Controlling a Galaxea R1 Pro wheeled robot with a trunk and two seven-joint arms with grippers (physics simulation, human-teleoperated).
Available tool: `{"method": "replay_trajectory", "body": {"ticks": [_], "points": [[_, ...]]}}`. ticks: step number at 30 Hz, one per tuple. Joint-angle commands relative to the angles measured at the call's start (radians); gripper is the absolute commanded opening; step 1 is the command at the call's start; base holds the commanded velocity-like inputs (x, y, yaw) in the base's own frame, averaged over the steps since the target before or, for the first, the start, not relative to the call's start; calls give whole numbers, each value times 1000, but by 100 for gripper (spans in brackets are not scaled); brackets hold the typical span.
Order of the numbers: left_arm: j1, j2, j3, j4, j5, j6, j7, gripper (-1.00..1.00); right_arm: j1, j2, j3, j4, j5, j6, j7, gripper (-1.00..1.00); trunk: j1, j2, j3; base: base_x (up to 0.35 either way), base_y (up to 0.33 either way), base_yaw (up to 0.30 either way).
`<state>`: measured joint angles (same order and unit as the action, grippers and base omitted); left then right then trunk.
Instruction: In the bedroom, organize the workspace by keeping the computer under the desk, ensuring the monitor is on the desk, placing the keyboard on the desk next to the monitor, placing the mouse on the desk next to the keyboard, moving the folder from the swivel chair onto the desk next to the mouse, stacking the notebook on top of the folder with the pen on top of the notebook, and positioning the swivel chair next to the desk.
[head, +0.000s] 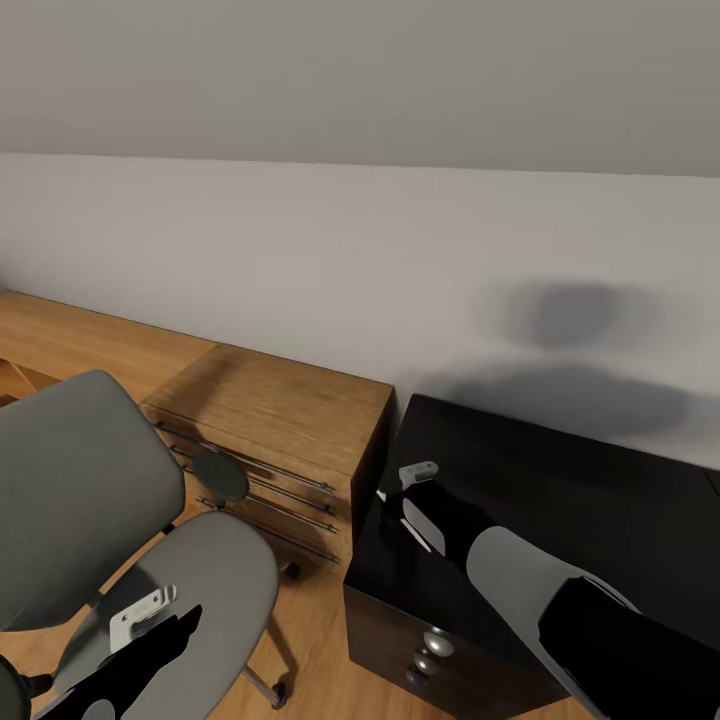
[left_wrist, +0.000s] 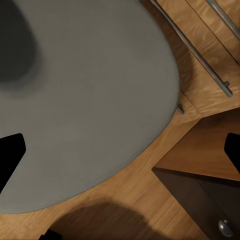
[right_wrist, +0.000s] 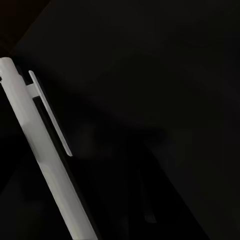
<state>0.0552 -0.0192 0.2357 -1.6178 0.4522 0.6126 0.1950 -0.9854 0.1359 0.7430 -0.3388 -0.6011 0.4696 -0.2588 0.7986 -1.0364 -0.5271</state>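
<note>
The grey swivel chair (head: 215, 565) stands at the left, its seat (left_wrist: 90, 90) bare. My left gripper (head: 175, 625) hovers over the seat's front, open, with its black fingers (left_wrist: 10, 160) spread wide apart. The glossy black desk (head: 560, 490) is at the right. My right gripper (head: 392, 492) reaches over the desk's left corner, open at the white pen (head: 427, 528). In the right wrist view the pen (right_wrist: 35, 150) runs close past the camera with its clip showing, above the dark desktop (right_wrist: 165, 75).
A light-wood drawer cabinet (head: 280, 410) with long metal handles (left_wrist: 200, 55) stands between the chair and the desk. The desk's dark drawer unit with round silver knobs (head: 435, 645) is below my right arm. A grey wall rises behind, and the floor is wood.
</note>
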Motion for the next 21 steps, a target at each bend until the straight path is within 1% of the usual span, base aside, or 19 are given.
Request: {"method": "replay_trajectory", "body": {"ticks": [1,6,8,12,21], "points": [[0,-1,1,-2,10,4,8,100,-1,-1,10,-1,-4,6,-10,-100,0,-1,-1,0,0,0],[0,-1,1,-2,11,4,8,100,-1,-1,9,-4,-8,9,-10,-100,0,-1,-1,0,0,0],[0,-1,2,-2,11,4,8,100,-1,-1,7,-5,-10,30,-9,-100,0,-1,-1,0,0,0],[0,-1,2,-2,11,4,8,100,-1,-1,6,-17,-11,46,-8,-100,0,-1,-1,0,0,0],[0,-1,2,-2,11,4,8,100,0,-2,7,-35,-12,52,-8,-100,0,-1,-1,0,0,0]]}}
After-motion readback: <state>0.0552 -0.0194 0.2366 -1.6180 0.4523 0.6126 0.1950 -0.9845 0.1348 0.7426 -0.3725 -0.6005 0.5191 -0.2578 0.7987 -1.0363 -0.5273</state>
